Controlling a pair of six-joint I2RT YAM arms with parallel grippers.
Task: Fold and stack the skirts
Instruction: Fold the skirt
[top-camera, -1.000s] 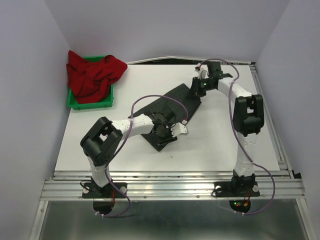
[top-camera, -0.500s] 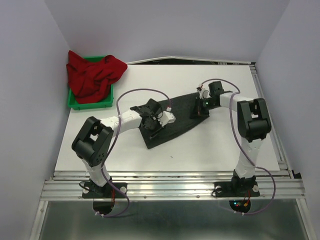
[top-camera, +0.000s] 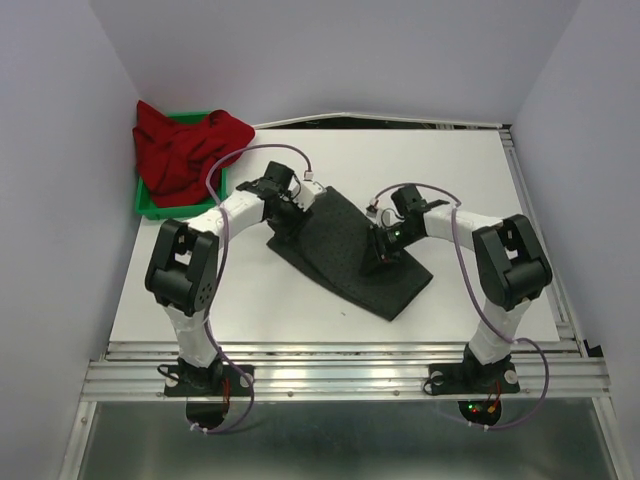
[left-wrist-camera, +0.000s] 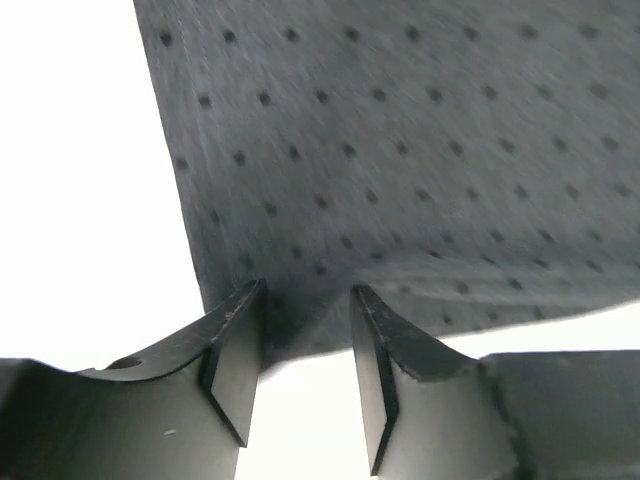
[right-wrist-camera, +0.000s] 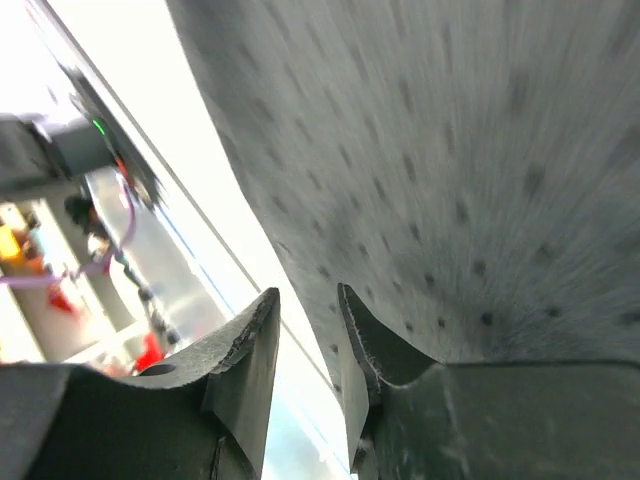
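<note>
While the charcoal dotted skirt (top-camera: 350, 255) lies across the white bench (top-camera: 470, 190) between the two arms, the left tool (left-wrist-camera: 307, 300) is part open at its far-left edge. The right tool (right-wrist-camera: 308, 300) is part open over cloth at its right side. Neither pair of fingers is closed on fabric. Well apart, the red skirt (top-camera: 185, 150) is heaped over the green bin (top-camera: 190, 210) at the far-left corner.

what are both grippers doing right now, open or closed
Left gripper: part open, at an edge of the dotted black skirt.
Right gripper: part open at another edge of the same skirt.
</note>
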